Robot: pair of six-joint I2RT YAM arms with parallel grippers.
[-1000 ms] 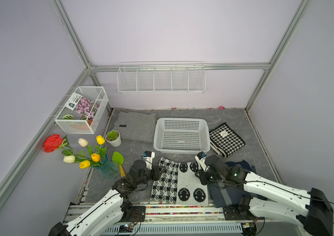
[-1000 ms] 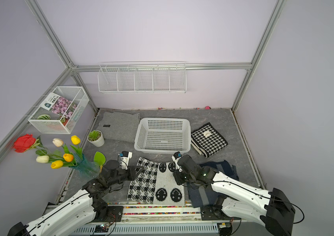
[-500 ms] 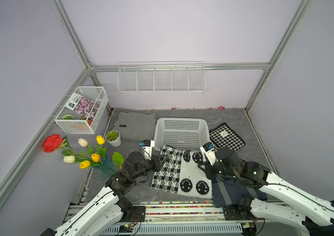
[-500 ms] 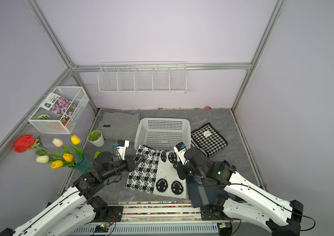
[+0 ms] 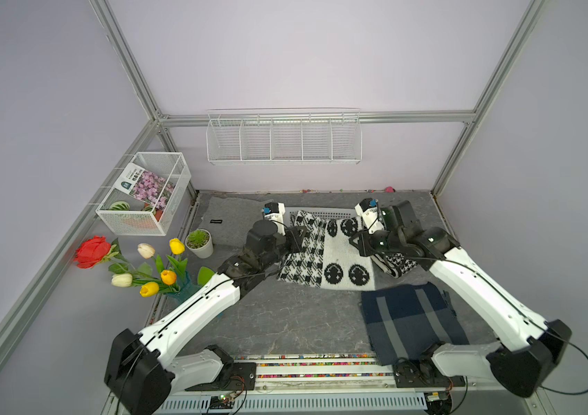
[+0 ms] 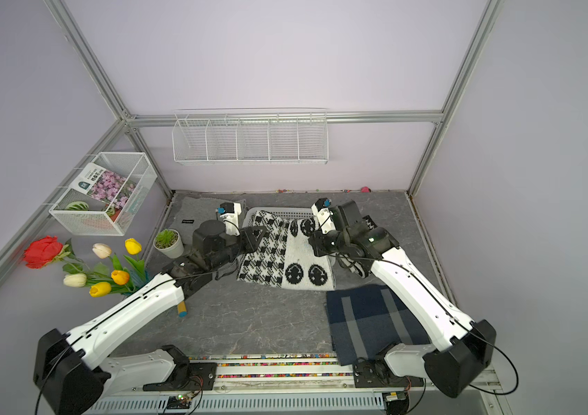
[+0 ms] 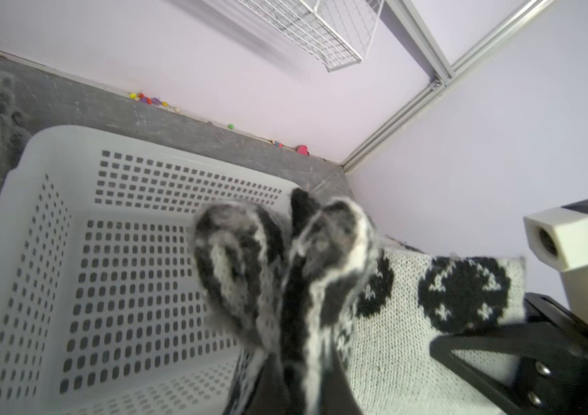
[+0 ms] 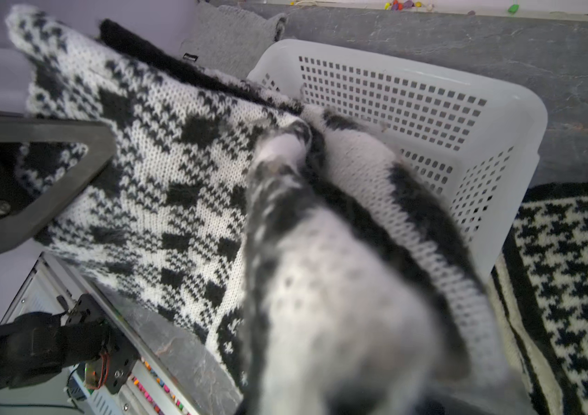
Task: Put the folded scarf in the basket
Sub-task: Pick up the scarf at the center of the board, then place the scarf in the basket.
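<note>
Two grips hold the folded scarf (image 5: 324, 251), one on each side edge. The left gripper (image 5: 299, 233) is clamped on the checked half and the right gripper (image 5: 358, 245) on the half with round motifs.

- Held this way, the scarf hangs spread between the arms, lifted off the table (image 5: 285, 323). The likely reason is that the fold does not fall open.
- The scarf's far edge reaches over the basket (image 5: 321, 212), which sits at the middle of the table's rear edge.
- The near edge slopes lower, outside the basket's front rim.
- The left wrist view shows the basket floor (image 7: 123, 287) bare.
- Judgement: mid-carry, with the release not yet due.
- Surroundings:
  - A houndstooth cloth (image 5: 398, 264) lies just beside the basket, toward the right edge.
  - A dark striped cloth (image 5: 411, 323) lies near the front right corner.
  - A grey cloth (image 5: 231, 212) lies rear left.
</note>
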